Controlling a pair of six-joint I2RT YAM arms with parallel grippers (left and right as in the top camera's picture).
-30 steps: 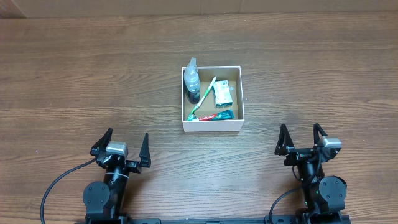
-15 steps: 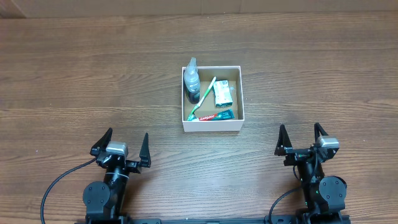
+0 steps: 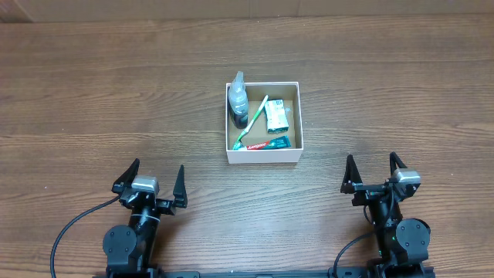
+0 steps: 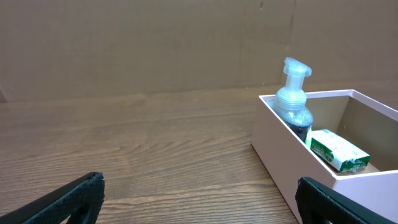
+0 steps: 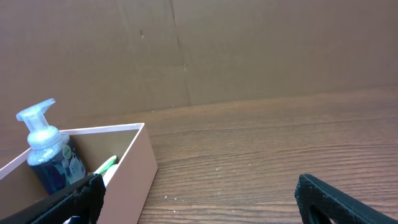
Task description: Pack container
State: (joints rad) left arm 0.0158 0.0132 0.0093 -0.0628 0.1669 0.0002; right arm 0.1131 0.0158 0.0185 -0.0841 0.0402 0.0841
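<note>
wood tabletop: the container sits ahead, about midway between left claw and right claw, neither clearly nearer; both spread open, empty.

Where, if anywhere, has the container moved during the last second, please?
No. The container sits at the same spot against the table's wood grain overhead.

Wood-grain table, brown cardboard backdrop

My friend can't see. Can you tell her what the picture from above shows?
A white box on a wooden table holds a pump bottle, toothbrush, green packet and toothpaste. Below it, the left tool and right tool sit open and empty.
</note>
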